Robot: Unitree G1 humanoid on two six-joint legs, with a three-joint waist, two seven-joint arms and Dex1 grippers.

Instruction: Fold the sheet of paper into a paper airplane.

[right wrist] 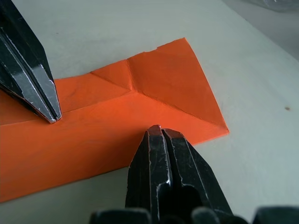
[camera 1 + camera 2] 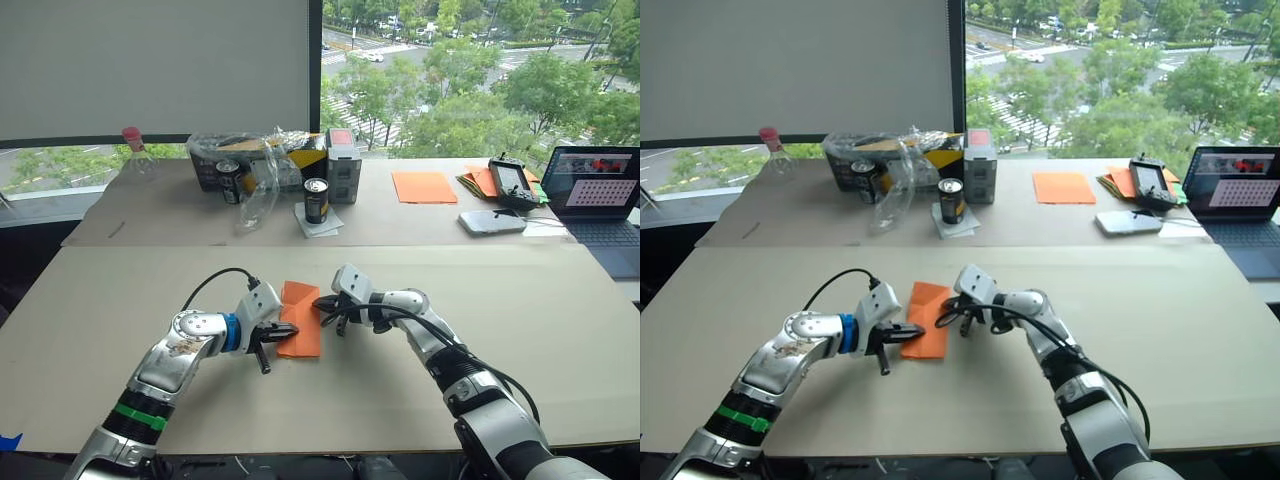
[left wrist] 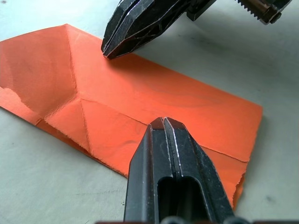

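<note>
The sheet of paper point(image 2: 301, 319) lies flat on the worktop point(image 2: 520, 300), folded into a long strip with diagonal creases at 1 end. The left claw point(image 3: 163, 125) and the right claw point(image 1: 160, 132) both press down on it with fingers closed together, gripping nothing. This looks like an early stage: no pointed nose or wings are formed yet.

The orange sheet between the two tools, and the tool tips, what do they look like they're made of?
The sheet of paper looks like thin matte paper: sharp creases, a slightly torn edge. The left tool and right tool look like hard black plastic or coated metal, faceted with a slight sheen; which one is unclear.
</note>
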